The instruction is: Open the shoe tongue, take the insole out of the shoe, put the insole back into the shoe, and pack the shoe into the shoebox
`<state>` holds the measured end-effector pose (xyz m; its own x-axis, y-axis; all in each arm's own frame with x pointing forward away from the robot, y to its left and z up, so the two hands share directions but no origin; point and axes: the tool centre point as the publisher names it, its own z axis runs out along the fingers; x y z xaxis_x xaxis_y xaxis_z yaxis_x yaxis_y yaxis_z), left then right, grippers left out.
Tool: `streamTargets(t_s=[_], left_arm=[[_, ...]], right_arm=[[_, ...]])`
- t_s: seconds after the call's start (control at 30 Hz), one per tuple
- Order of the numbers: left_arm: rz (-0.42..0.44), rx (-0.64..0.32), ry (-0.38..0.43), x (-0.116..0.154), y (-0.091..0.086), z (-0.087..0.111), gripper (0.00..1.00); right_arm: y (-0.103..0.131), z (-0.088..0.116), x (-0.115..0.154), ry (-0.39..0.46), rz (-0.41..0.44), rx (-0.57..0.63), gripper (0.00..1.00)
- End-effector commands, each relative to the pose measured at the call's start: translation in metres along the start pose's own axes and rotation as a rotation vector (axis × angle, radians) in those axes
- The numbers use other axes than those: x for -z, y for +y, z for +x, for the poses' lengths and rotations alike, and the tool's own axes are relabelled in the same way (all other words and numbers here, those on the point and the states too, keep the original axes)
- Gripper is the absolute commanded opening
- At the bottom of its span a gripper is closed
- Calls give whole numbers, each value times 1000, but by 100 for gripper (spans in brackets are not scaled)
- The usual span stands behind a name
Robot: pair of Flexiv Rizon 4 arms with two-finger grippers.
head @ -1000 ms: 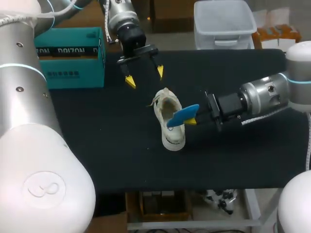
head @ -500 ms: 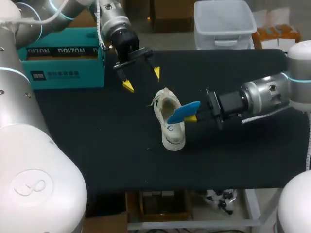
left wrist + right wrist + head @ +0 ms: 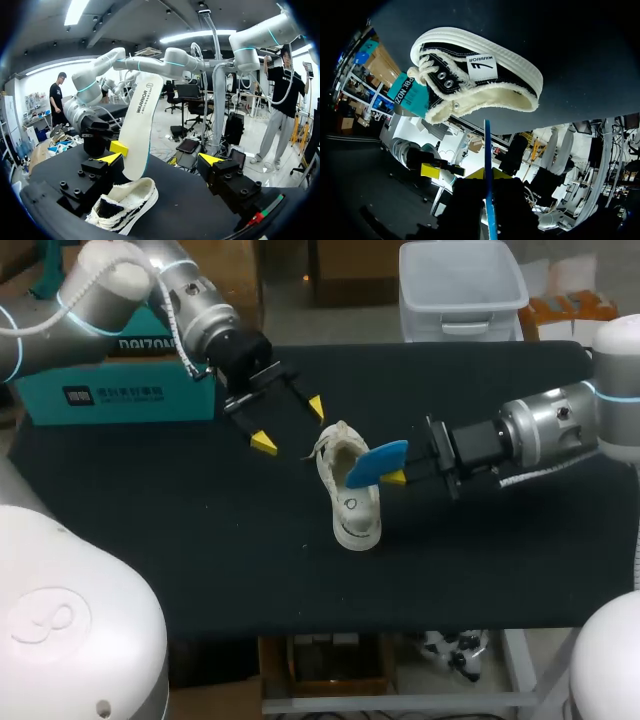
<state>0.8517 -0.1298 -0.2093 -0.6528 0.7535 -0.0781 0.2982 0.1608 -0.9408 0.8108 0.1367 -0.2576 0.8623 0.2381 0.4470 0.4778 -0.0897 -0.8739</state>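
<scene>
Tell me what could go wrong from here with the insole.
The right end effector grips the insole by one end only, so it may bend or slip when pressed into the shoe. Nothing holds the shoe; the left end effector hangs open beside it, so the shoe may slide or tip.

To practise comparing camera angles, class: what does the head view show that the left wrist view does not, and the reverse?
Only the head view: the teal shoebox at the table's far left, and the insole's blue face. Only the left wrist view: the insole's white face. Both: the shoe on the black table, the insole gripped in the right arm's jaws above it, the left arm's jaws open and empty.
</scene>
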Motion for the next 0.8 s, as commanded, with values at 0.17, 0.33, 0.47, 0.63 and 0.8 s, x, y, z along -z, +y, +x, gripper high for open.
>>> streamTargets(t_s=[0.17, 0.33, 0.47, 0.63, 0.8], left_arm=[[-4, -1, -400, -7, -1, 5, 100], [-28, -11, -593, -30, 4, 7, 100], [-21, -40, -664, -45, 10, 10, 100], [56, -79, -764, -49, 13, 9, 100], [116, -120, -876, -52, 20, 7, 100]], right_arm=[[-1, -1, 0, 3, -3, 0, 0], [9, -1, 0, 94, 31, -40, 0], [13, -3, 0, 141, 40, -60, 0], [15, -3, -3, 134, 41, -62, 0], [12, -4, -6, 152, 43, -64, 0]])
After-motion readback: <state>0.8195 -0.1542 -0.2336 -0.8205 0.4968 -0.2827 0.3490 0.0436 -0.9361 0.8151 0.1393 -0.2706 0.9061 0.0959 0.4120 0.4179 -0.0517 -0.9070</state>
